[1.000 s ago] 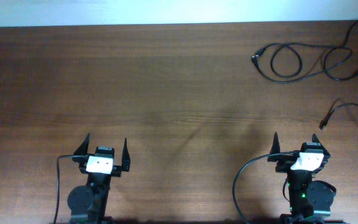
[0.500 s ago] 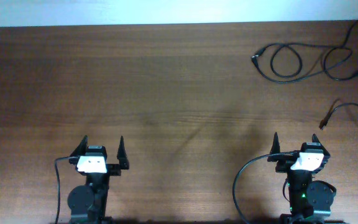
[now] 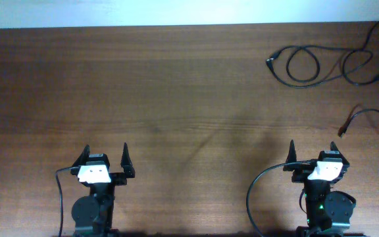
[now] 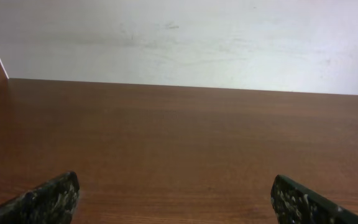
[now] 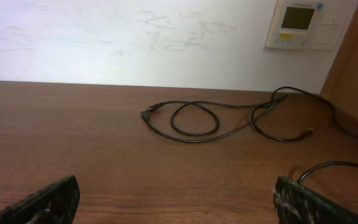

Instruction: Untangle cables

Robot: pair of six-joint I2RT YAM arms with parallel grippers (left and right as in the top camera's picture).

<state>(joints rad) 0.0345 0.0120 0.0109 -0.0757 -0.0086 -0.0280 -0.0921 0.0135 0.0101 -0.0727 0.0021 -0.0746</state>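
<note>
Left gripper: jaws wide apart, nothing btwn them. Dark pointed fingers w/ speckled matte finish. White block on top of the wrist.
Right gripper: jaws wide too, holds nothing. Same dark speckled fingers. Sits at near edge of table, R side.
Table: dark red-brown wood, fine straight grain, smooth w/ slight sheen.
Long cable: thin, black, flexible, lying flat at far R corner. One closed round loop, then an open loop to its R. Dark plug at L end, yellowish tip at R end. One strand runs off toward far R corner. Right wrist view shows the same loops.
Short cable: thin black arc at R edge w/ orange-ish tip. Apart from long cable, on the near side of it, well fwd of Right gripper.
Wall: white, scuffed. Pale control panel w/ small screen on it.
Change vs 1 s ago: Left gripper has turned a little and shifted slightly L, jaws as wide as before. Right gripper and both cables unchanged.
</note>
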